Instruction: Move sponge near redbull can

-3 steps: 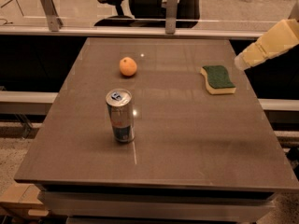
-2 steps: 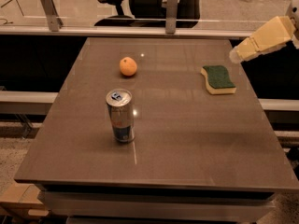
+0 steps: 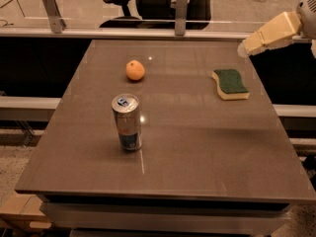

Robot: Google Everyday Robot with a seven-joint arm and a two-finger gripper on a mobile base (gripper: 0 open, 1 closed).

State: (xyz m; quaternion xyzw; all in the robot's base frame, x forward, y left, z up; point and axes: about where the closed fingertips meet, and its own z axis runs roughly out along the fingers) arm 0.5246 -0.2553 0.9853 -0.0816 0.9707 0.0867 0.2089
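Sponge (image 3: 230,83) has to end near the redbull can (image 3: 127,123), and there are some risks on the way; I go from the right side. The redbull can stands upright on the front left part of the table (image 3: 207,152). It is tall and slim, so I think it will fall easily if the sponge or the arm touches it on arrival. Behind it, slightly to the right, lies an orange (image 3: 135,69); it is round and may roll away if you sweep across too low. The sponge lies flat at the right side, green face up, well apart from both. It is thin, so a descent that stops too high may catch nothing, and one too low may press into the table. The gripper (image 3: 244,47) hangs over the far right edge, beyond the sponge and not touching it; it is open. Check this before you go down.
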